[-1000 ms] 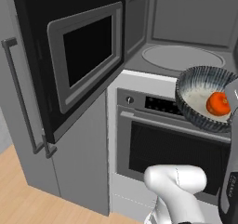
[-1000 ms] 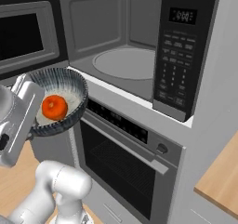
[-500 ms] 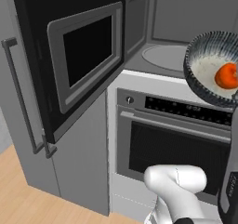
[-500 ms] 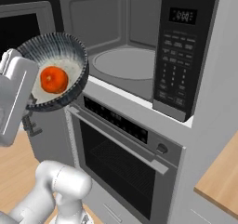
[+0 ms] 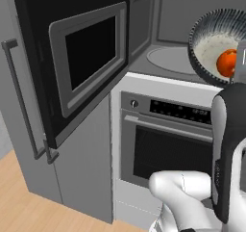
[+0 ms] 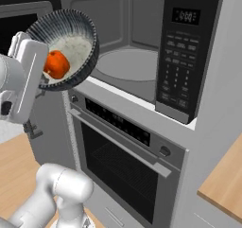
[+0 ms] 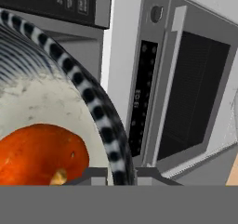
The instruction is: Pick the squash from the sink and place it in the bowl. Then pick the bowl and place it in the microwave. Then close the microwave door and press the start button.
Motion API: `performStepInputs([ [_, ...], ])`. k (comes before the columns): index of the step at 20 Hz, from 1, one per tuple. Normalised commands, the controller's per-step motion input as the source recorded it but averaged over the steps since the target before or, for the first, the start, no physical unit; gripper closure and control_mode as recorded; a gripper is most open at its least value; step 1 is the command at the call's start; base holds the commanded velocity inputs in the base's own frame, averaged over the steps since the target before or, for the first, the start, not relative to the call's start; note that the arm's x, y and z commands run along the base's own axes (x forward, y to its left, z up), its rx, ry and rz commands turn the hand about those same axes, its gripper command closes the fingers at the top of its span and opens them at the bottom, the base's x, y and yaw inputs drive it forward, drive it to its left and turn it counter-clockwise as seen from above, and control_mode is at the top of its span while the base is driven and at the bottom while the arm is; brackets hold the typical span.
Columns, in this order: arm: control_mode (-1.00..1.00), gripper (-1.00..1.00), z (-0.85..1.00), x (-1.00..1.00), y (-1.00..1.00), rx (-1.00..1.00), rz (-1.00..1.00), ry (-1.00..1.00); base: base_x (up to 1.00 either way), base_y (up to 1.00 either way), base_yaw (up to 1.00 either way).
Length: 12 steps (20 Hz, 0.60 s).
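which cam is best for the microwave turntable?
Right base view: the turntable lies nearly whole inside the open cavity. In the left base view the bowl covers its right part. The hand view faces the oven front instead.

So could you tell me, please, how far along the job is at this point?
Done: the squash lies in the bowl. In hand: the gripper is shut on the bowl's rim and holds it, tilted, in front of the open microwave, above the oven. Left: set the bowl on the turntable, close the microwave door and press start.
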Motion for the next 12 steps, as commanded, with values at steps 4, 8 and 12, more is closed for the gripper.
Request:
performStepInputs([
  [4, -1.0, 1.0, 0.02, 0.46, -0.01, 0.0, -0.04, 0.09, 0.0, 0.0, 0.0],
  [8, -1.0, 1.0, 0.0, 0.43, -0.06, 0.0, 0.0, 0.23, 0.0, 0.0, 0.0],
  [12, -1.0, 1.0, 0.0, 0.43, -0.18, 0.0, 0.0, 0.14, 0.0, 0.0, 0.0],
])
